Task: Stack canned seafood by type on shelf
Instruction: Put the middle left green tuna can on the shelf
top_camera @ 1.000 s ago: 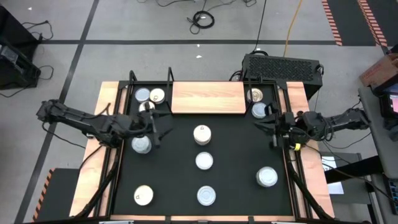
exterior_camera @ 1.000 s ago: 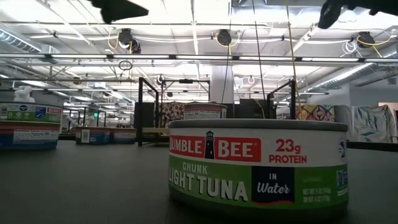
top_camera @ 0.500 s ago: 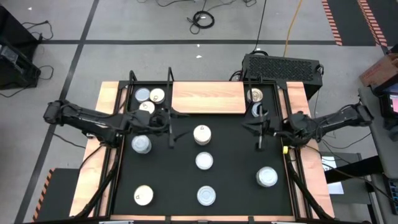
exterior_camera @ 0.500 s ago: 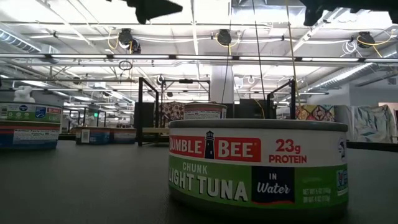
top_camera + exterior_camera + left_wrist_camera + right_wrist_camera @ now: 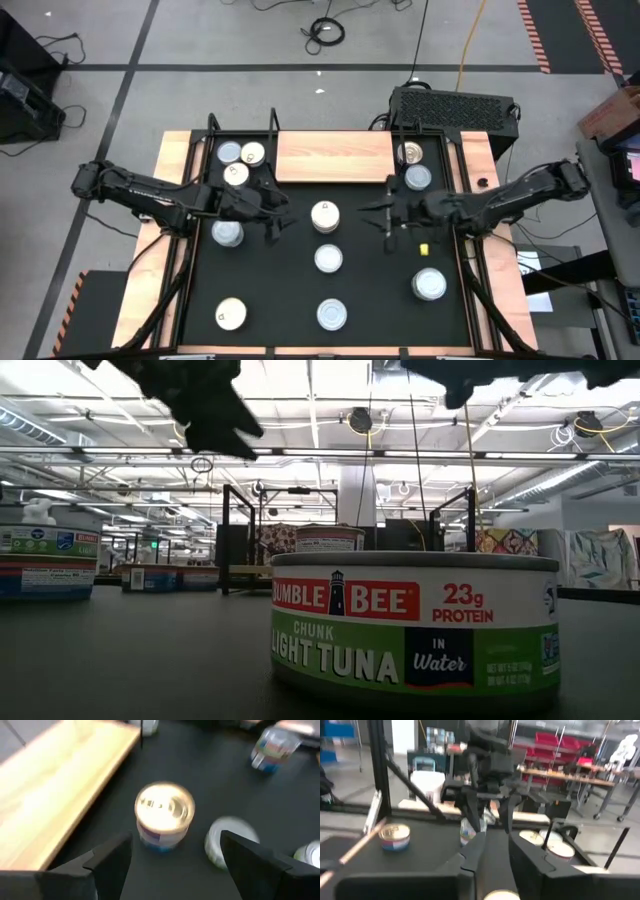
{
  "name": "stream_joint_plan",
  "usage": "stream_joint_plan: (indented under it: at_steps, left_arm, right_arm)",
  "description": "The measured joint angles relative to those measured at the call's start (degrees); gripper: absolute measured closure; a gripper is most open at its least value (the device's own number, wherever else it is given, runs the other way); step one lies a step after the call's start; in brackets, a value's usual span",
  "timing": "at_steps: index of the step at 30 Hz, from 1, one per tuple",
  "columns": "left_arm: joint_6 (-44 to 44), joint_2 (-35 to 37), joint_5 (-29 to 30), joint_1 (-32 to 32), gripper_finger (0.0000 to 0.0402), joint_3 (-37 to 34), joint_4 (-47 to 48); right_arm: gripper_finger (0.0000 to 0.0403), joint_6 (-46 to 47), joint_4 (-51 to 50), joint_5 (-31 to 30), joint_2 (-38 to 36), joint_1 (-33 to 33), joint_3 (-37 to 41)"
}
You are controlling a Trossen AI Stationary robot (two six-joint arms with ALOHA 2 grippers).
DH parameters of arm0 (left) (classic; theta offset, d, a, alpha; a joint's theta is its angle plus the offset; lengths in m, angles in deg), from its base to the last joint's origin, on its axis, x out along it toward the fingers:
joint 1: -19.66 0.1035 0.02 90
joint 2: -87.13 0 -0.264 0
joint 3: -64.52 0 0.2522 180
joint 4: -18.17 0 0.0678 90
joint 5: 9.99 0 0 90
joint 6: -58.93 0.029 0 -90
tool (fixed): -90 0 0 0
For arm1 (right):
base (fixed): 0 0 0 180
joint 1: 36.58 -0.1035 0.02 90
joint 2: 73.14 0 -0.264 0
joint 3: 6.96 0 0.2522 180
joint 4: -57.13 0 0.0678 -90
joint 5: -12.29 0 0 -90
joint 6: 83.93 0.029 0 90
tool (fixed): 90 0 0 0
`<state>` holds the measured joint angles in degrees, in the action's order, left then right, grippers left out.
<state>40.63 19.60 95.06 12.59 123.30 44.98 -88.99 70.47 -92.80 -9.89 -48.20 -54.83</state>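
Note:
A two-tin stack with a goldish top stands mid-table, below the wooden shelf board. My left gripper is open just left of the stack and hangs above the table. Its wrist view shows the stack ahead of its spread fingers. My right gripper is open to the right of the stack, facing it. Single tins rest on the black tabletop. The nearest one fills the low view.
Three tins sit between black posts left of the board, and two tins sit to its right. A black ribbed box stands beyond the far right corner. Bare black tabletop lies between the single tins.
My left gripper has moved toward the table's right and is still open near the central stack. My right gripper has travelled toward the table's left, from the right-hand edge to just beside the stack. No tin has moved.

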Motion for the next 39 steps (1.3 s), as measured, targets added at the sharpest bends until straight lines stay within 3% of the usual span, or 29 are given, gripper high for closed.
stream_joint_plan:
  at_steps: [10,18,26,30,35,39]
  left_arm:
    - [-0.77,-0.11,3.14,-2.08,0.01,-0.24,5.76]
    - [-1.82,-0.11,4.35,-0.28,0.01,-0.22,7.98]
    - [-9.94,2.64,3.16,3.07,0.01,3.38,29.58]
    - [-9.98,4.39,0.33,5.92,0.01,5.66,38.02]
    - [-9.62,3.96,-7.94,12.37,0.01,5.94,47.32]
    - [-3.9,3.62,-9.11,16.23,0.01,5.94,54.95]
  right_arm:
    - [0.0261,5.78,-11.0,0.04,10.9,0.0,-11.49]
    - [0.025,3.25,-23.53,0.07,12.3,0.28,-16.35]
    - [0.0254,8.76,-33.26,0.31,12.21,0.26,-16.33]
    - [0.0254,9.13,-36.31,0.33,12.21,0.26,-16.3]
    - [0.0254,10.44,-37.27,0.44,12.21,0.26,-16.3]
    - [0.0255,11.38,-39.07,0.44,12.19,0.26,-16.3]
